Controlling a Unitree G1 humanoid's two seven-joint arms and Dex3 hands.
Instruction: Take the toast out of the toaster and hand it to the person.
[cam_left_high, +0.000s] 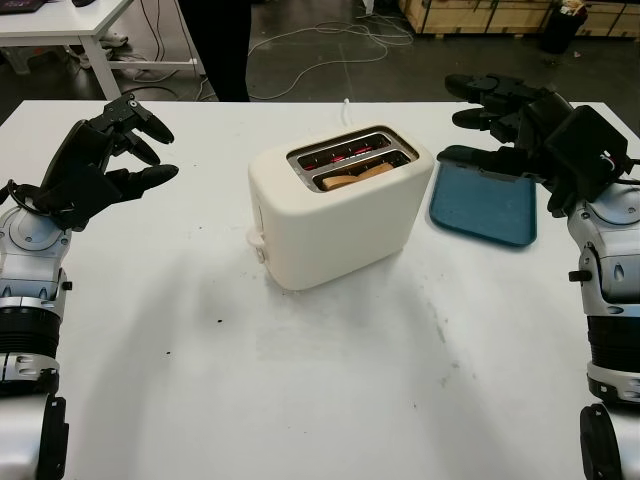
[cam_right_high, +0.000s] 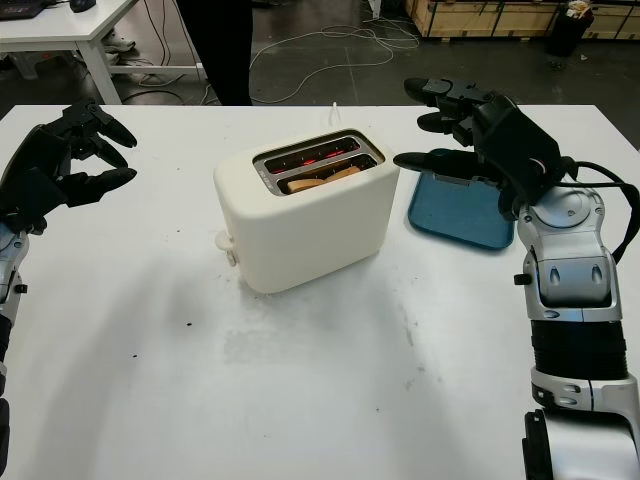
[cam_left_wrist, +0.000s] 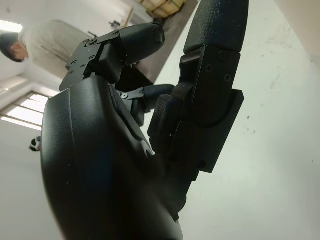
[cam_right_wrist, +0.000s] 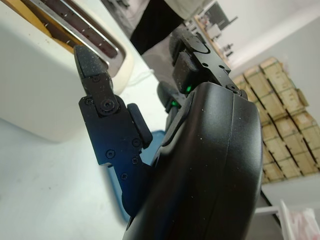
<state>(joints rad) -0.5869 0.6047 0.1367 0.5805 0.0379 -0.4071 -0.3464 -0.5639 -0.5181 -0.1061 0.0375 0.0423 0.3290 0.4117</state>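
While the toast sits low in the toaster's nearer slot, its long axis along that slot, your far slot glows red. Beside the toaster on the white desk lies a blue tray. Your left robot hand hangs mostly closed well left of the toaster; your right robot hand hangs open over the tray's edge. Bare desk surrounds the toaster.

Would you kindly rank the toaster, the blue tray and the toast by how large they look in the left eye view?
1. Toaster, clearly largest.
2. Blue tray, partly hidden by the open right hand above it.
3. Toast, smallest; part of it sits down in the slot.
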